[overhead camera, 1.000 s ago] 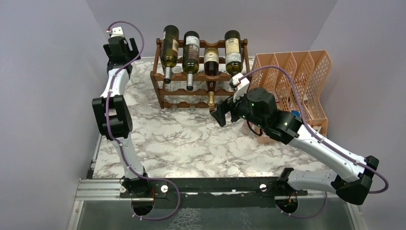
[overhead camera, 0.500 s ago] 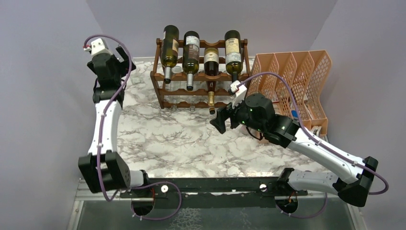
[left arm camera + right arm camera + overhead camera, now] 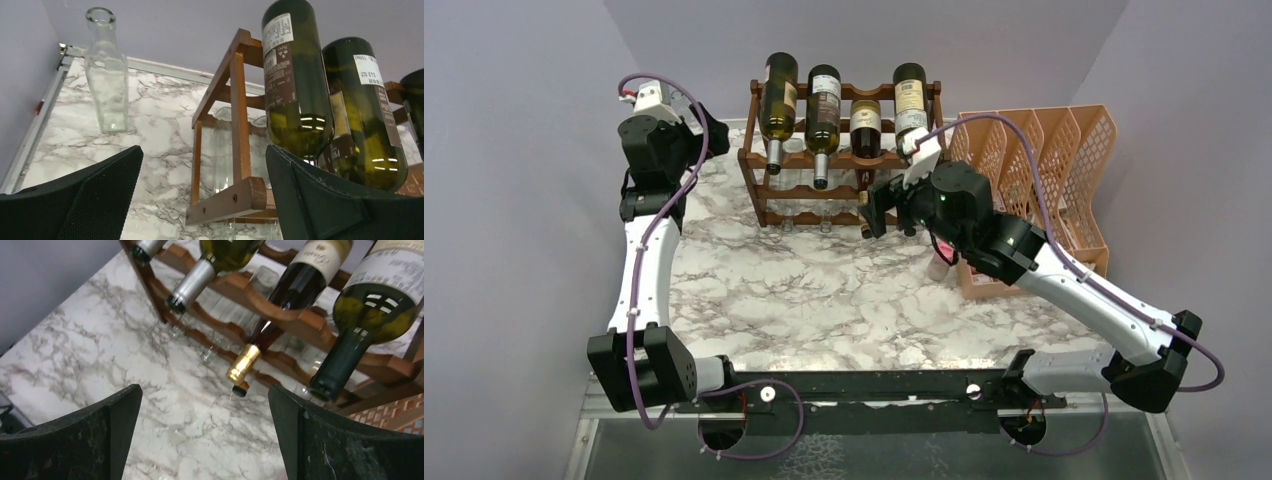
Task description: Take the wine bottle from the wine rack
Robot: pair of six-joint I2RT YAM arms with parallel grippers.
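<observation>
The dark wooden wine rack (image 3: 849, 160) stands at the back of the marble table. Its upper tiers hold several bottles lying neck-forward: a green one (image 3: 778, 95) at the left, a second green one (image 3: 823, 100), a gold-foiled one (image 3: 865, 125) and a dark green one (image 3: 910, 100). My left gripper (image 3: 711, 127) is open beside the rack's left end; in the left wrist view (image 3: 202, 155) it frames the rack's end post (image 3: 239, 100) and left bottle (image 3: 295, 85). My right gripper (image 3: 889, 205) is open and empty just before the gold-foil neck (image 3: 245, 362), which sits above its jaw gap (image 3: 204, 392).
An orange mesh file organizer (image 3: 1044, 170) stands right of the rack, behind my right arm. A clear empty glass bottle (image 3: 106, 75) stands upright at the back left corner. Clear glass bottle necks (image 3: 207, 352) poke from the lower tiers. Grey walls close in on three sides.
My left gripper has swung right, up to the rack's left end. My right gripper has moved back and up towards the rack, close to the gold-foil neck. Both stay open.
</observation>
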